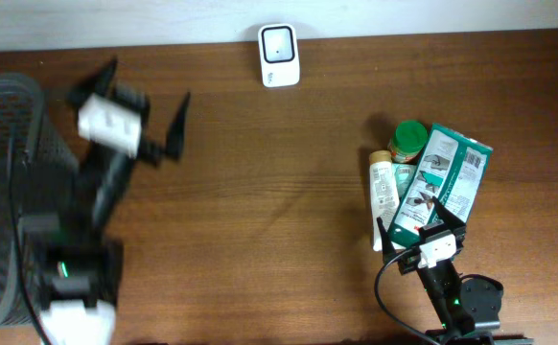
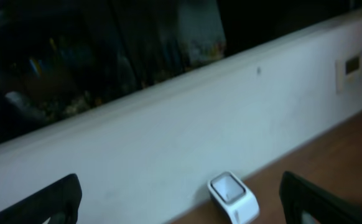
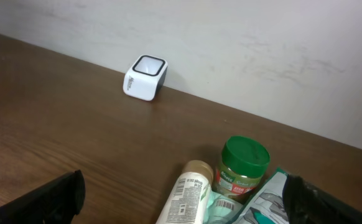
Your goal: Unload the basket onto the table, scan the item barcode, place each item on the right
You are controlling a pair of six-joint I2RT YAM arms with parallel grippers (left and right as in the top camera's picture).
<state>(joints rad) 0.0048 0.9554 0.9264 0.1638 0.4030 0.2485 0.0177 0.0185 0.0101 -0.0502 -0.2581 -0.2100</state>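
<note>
Right gripper (image 1: 420, 230): jaws spread wide, nothing in them, poised at the near end of a teal-and-white packet (image 1: 444, 177), toward the near right corner of the table (image 1: 260, 211). Pressed against the packet: a white tube (image 1: 383, 192) and a green-lidded jar (image 1: 408, 141).

Left gripper (image 1: 148, 103): also released and empty, near the far left corner by a dark mesh basket (image 1: 1, 134).

White barcode scanner (image 1: 279, 55): far edge, middle.

Packet is probably light, floppy and slick. Best pinched across a flat edge, leaving the barcode panel uncovered. Tube looks stiffer and may roll.
</note>
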